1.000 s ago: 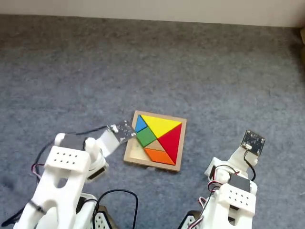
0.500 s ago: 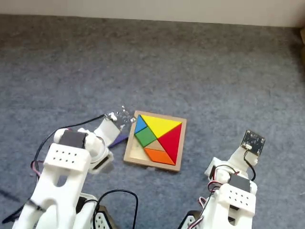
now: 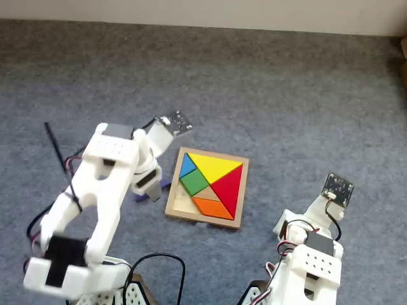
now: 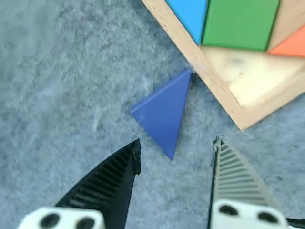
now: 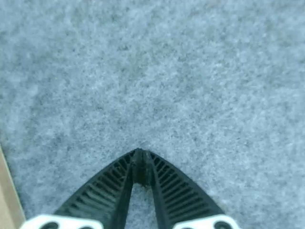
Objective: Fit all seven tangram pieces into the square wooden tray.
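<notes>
left wrist view: left gripper (image 4: 177,141) hangs over the carpet (image 4: 57,71), jaws apart, nothing between them. dark blue triangle (image 4: 161,117) lies flat just ahead of the fingertips, outside the square wooden tray (image 4: 215,91). one sharp tip touches the tray's outer rim, the opposite sharp tip sits in the gap between the jaws, closer to the black finger. its long edge runs roughly away from the gripper, so the jaws would close across it. my read: advance a little and drop, no wrist roll needed. bare pale slot (image 4: 248,76) in the tray corner right beside the triangle looks like its home. tray is cut off by the frame, with blue piece (image 4: 190,14), green piece (image 4: 240,21) and orange piece (image 4: 290,45) partly seen

high view: left arm (image 3: 105,184) stands by the tray's left side and is clearly the nearer one; right arm (image 3: 310,251) sits well apart on the other side. the left arm covers most of the triangle, leaving a blue sliver against the rim. tray also holds yellow piece (image 3: 213,166) and red piece (image 3: 230,189). tan patch (image 3: 205,192) between green and orange could be a piece or bare wood, cannot tell

right wrist view: right gripper (image 5: 139,167) has jaws pressed together, empty, over carpet. tan strip (image 5: 7,191) at the frame edge is probably tray rim, too little to be sure
</notes>
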